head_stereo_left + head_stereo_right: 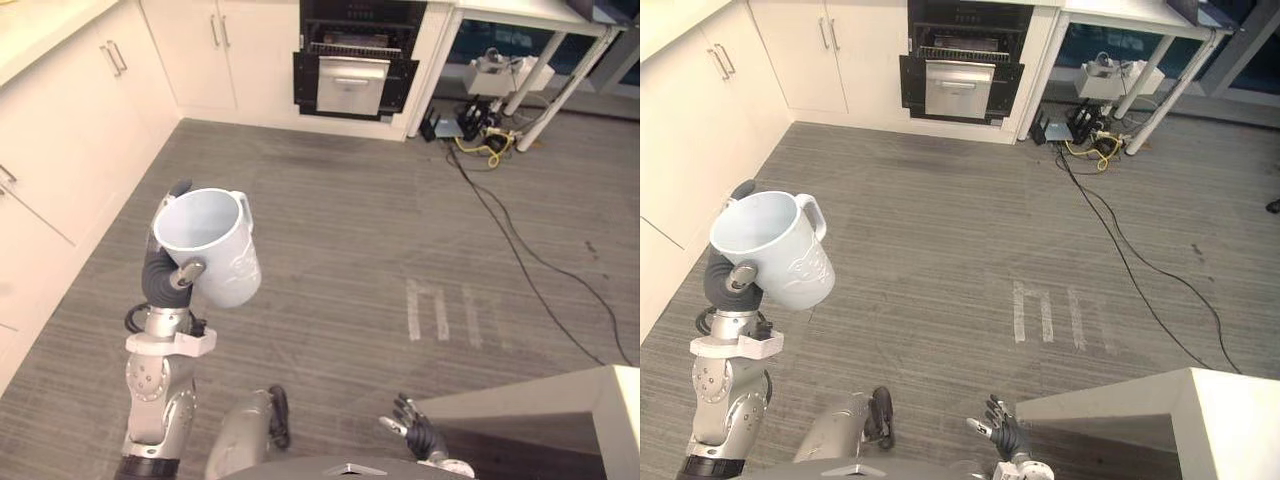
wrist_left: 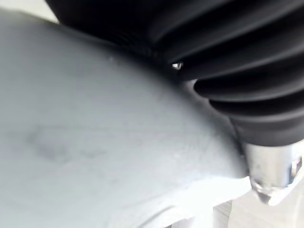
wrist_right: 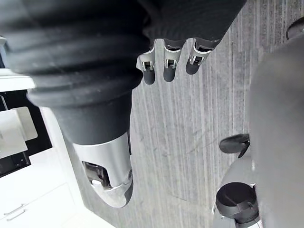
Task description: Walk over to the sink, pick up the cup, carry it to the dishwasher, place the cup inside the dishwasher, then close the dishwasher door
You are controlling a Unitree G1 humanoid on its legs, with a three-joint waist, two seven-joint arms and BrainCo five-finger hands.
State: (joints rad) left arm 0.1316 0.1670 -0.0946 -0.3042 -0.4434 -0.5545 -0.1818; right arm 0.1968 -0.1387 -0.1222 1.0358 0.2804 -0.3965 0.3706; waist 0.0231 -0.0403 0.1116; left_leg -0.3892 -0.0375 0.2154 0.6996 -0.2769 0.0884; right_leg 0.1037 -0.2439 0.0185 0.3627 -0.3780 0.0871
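Cup (image 1: 212, 248) is picked up and gripped by the curled left hand (image 1: 160, 272), well short of the dishwasher (image 1: 352, 75), right hand (image 1: 415, 430) empty with fingers loose, farther from it; carry looks underway, placing inside and closing the door left

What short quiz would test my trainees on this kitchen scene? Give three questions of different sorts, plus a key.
1. True or false: the cup already sits inside the dishwasher.
2. Multiple choice: the dishwasher door is A) shut, B) open, C) missing.
3. Fill in: the right hand, held low, is ____ and holds nothing.
Key: 1 false, the left hand holds the cup raised. 2 B. 3 open.
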